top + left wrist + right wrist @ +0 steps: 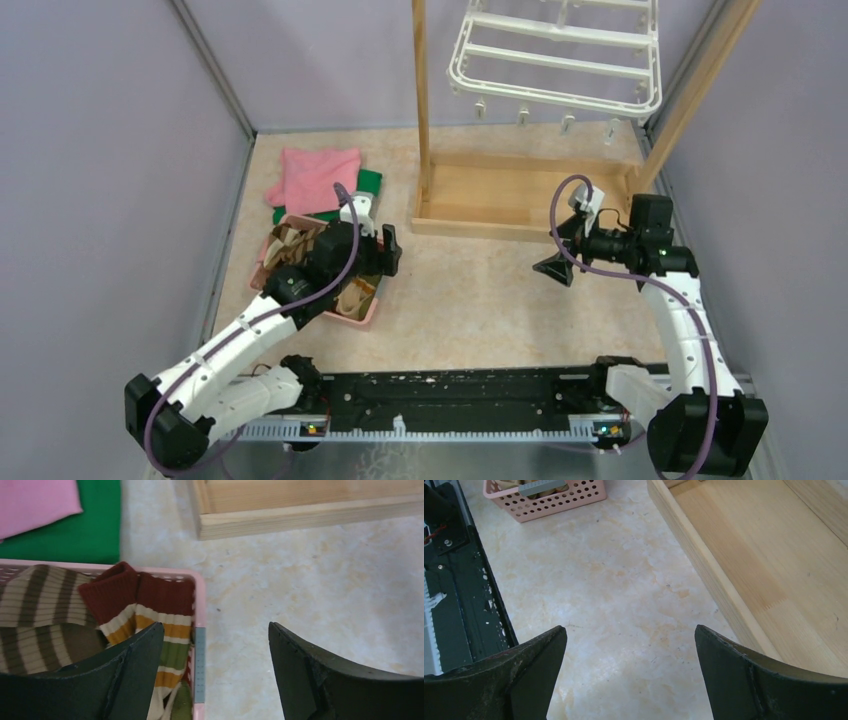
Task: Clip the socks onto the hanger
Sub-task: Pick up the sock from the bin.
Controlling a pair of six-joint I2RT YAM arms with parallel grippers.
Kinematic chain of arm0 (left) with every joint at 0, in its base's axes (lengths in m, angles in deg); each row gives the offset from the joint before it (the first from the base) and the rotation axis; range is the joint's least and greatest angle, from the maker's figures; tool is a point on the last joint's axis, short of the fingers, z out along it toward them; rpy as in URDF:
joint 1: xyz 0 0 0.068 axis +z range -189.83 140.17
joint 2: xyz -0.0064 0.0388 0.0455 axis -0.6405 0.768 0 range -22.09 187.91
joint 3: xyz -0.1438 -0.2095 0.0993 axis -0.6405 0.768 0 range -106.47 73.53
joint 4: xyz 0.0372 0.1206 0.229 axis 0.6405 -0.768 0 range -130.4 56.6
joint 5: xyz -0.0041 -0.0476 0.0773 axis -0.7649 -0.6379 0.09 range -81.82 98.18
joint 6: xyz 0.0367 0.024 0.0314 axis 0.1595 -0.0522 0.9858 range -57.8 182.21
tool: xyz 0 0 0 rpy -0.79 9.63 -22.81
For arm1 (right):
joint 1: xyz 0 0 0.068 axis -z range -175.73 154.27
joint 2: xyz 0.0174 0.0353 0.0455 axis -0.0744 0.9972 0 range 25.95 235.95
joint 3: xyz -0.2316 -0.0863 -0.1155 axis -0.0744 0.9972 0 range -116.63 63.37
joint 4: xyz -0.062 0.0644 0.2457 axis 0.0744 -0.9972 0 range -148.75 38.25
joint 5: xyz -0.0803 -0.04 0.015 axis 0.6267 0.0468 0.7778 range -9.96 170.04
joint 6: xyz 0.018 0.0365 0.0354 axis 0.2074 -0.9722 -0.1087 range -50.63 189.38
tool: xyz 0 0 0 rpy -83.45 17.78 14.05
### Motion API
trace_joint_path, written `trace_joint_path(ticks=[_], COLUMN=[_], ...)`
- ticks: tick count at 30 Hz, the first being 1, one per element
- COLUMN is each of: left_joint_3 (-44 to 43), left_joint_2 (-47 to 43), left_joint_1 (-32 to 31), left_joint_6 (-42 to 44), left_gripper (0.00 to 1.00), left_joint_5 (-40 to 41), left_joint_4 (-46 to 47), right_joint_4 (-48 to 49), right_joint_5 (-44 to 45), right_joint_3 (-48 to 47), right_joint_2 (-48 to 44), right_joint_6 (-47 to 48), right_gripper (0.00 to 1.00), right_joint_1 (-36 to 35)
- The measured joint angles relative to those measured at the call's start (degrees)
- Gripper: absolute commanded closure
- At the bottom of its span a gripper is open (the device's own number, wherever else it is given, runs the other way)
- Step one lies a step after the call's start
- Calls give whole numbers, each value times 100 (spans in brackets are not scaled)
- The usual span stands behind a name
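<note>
The striped socks (285,243) lie in a pink basket (362,317) at the left. In the left wrist view I see a red, orange and green banded sock (165,625) and a brown-and-cream sock (40,610). My left gripper (216,630) is open and empty above the basket's right rim, one finger over the banded sock, the other over bare table. The white hanger (560,55) hangs from the wooden frame at the back, small clips dangling on its near edge. My right gripper (629,632) is open and empty above the table near the frame's base.
A pink cloth (315,175) and a green cloth (368,183) lie behind the basket. The wooden frame has upright posts (421,90) and a tray-like base (520,195). Purple walls close in both sides. A black rail (450,390) runs along the near edge.
</note>
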Motion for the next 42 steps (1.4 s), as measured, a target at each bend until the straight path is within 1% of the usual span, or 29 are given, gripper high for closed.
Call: trace_joint_path(ticks=[2,4,15,23,27,34,42], left_joint_3=[94,195,328,444,496,529,667], left_joint_2=[-28,-42,393,723,898,916,1071], left_joint_1=[9,9,17,129,201,203,203], left_joint_6=[66,83,-116,-236,-332,-426,-564], left_gripper=[25,29,34,43,44,44,50], left_joint_5=[393,619,1386,2004,2083,1941,1945], left_joint_4=[74,166,334,457,485,380,251], right_joint_4=[0,-2,-85,-103,-122,-146,-238], right_joint_5=[20,94,621,791,826,918,964], right_joint_3=[2,7,11,13,17,17,17], right_joint_2=[15,15,118,175,175,229,382], right_joint_6=[85,155,273,313,321,389,472], right_gripper=[1,1,1,2,1,1,1], right_joint_1=[0,0,-31,-114,-125,-125,-125])
